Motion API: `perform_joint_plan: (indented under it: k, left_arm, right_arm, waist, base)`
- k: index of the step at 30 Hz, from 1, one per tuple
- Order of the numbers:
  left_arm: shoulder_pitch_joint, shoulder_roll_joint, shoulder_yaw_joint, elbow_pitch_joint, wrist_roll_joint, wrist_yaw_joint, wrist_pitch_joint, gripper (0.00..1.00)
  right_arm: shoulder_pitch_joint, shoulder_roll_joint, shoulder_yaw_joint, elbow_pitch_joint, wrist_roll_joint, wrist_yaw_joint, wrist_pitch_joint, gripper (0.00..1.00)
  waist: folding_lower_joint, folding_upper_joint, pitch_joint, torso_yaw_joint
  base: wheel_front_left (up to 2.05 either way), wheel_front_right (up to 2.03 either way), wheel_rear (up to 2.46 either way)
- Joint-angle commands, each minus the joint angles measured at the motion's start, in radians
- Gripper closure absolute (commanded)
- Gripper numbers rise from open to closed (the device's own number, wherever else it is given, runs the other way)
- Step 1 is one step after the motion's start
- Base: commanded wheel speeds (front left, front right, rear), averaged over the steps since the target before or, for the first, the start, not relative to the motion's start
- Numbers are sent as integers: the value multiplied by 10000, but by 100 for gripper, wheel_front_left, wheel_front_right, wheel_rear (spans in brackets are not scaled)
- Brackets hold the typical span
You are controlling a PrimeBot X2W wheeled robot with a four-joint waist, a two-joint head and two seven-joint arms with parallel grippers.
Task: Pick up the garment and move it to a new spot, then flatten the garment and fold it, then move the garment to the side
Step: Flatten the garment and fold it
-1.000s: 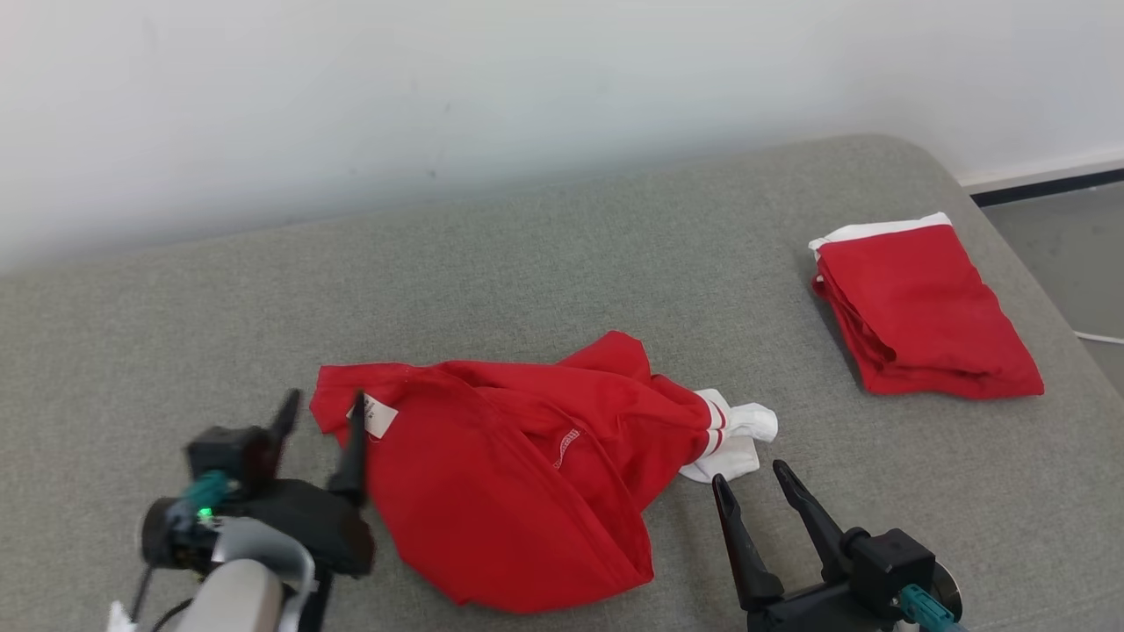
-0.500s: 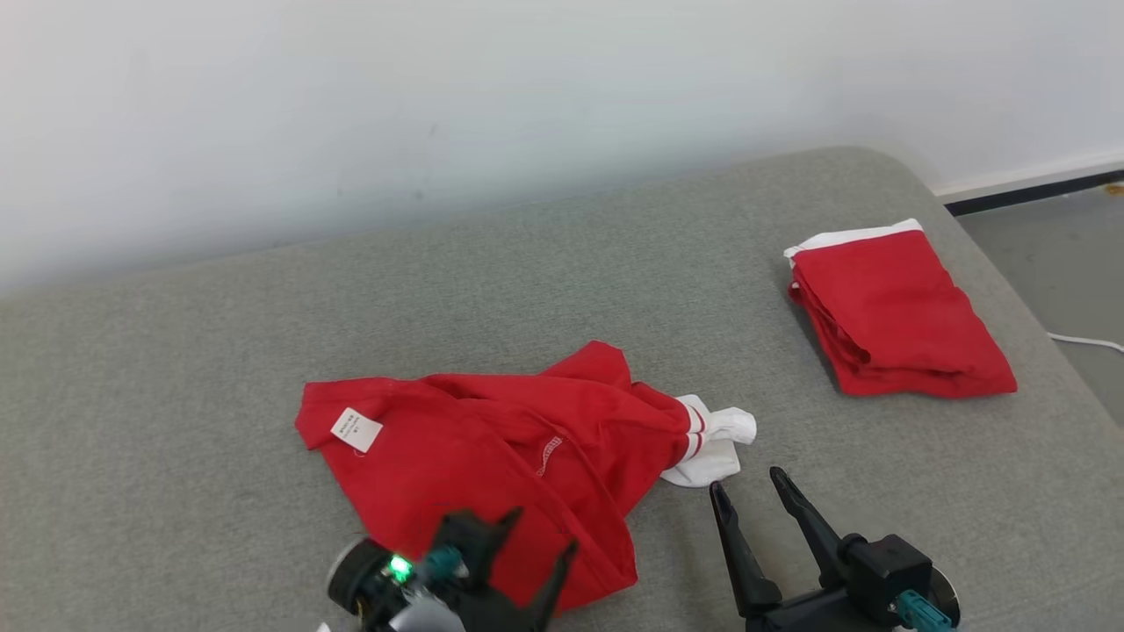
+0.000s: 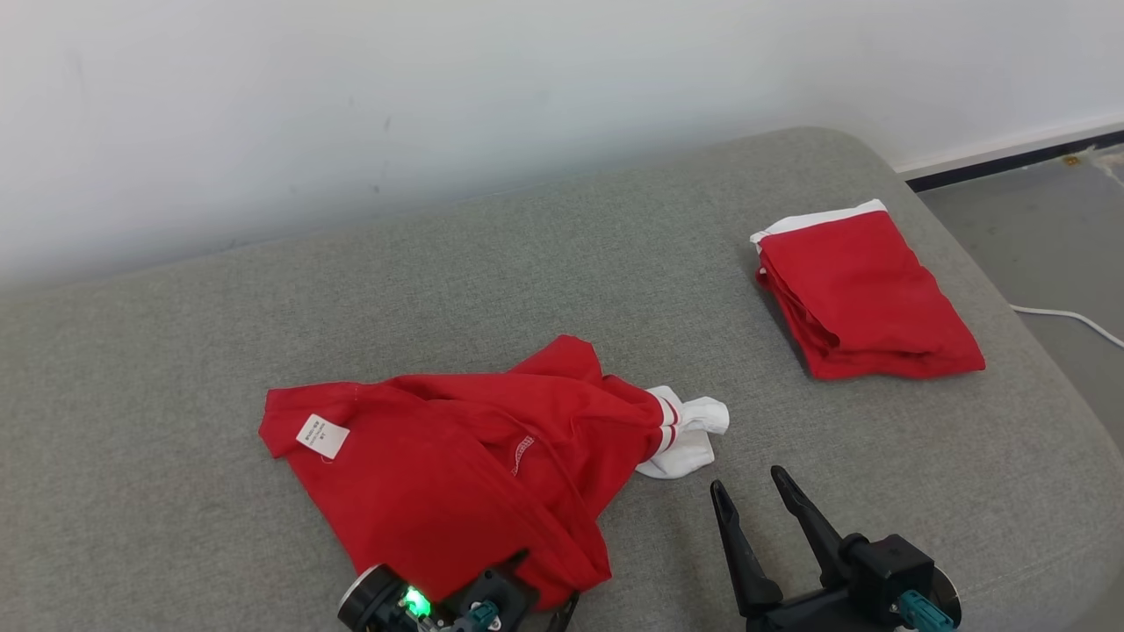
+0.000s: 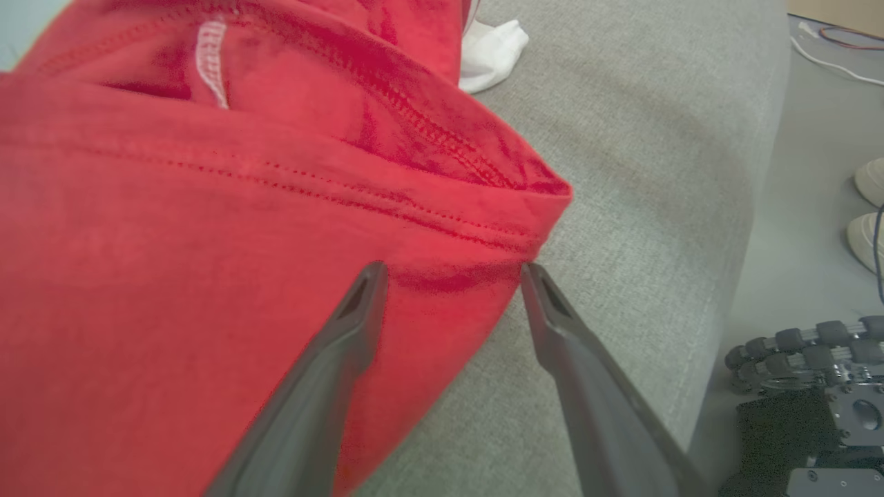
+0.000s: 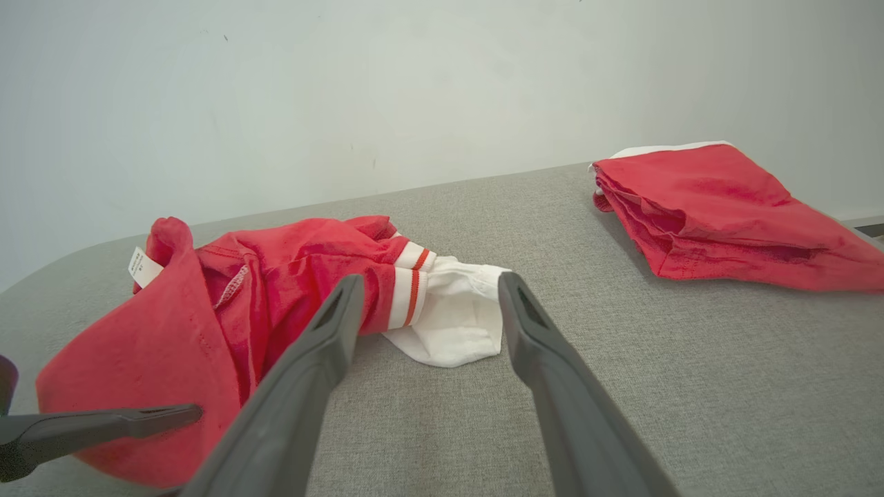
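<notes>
Head view shows the crumpled red cotton garment [image 3: 457,474] lying in a heap near the front middle of the grey upholstered surface [image 3: 176,351]. A small white label [image 3: 322,435] lies on its left end, and a white cuff with two red stripes [image 3: 683,428] sticks out on its right.

The left gripper [image 4: 452,270] is at the garment's near corner with its two dark fingers spread wide and nothing clamped between them. In the left wrist view one finger lies over the red cloth and the other has its tip at the stitched hem edge. Whether either tip presses on the fabric cannot be told. In the head view the bottom edge cuts off most of this gripper, leaving its body with a green light.

The right gripper [image 3: 746,478] is also spread wide and empty, just in front of the white cuff and apart from it.

A folded red garment with a white edge [image 3: 865,298] lies well apart at the far right of the surface. Beyond it a thin white cable [image 3: 1067,316] runs over the floor.
</notes>
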Motion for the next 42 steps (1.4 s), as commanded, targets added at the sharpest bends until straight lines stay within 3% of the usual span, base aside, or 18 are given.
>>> perform_joint_plan:
  k: [1,18,19,21,30,42]
  left_arm:
    - [-145,-44,-53,171,159,178,-165,0]
    - [-926,-709,-177,2054,-13,517,-727,0]
    - [-989,-723,-176,2158,-26,528,-740,21]
    - [-1080,-767,-160,2348,-109,527,-814,100]
    - [-1439,-934,250,2034,-819,349,-1497,100]
    - [-2747,-1003,1455,-964,-2222,126,-1616,100]
  right_arm:
    - [-29,-41,-2,-29,8,-29,38,0]
    - [-273,-5,-46,-110,8,-29,-25,0]
    - [-288,-12,-61,-109,-2,-29,-24,0]
    - [-299,-14,-86,-99,-23,-29,-27,0]
    - [-121,26,-178,-8,-51,-29,-46,0]
    - [-99,65,-80,81,10,-29,-68,0]
  waist:
    - [0,0,25,-29]
    - [0,0,497,-108]
    - [0,0,516,-116]
    - [0,0,539,-123]
    - [0,0,385,86]
    - [0,0,107,454]
  base:
    - [0,0,0]
    - [0,0,0]
    - [0,0,0]
    - [0,0,0]
    - [0,0,0]
    - [0,0,0]
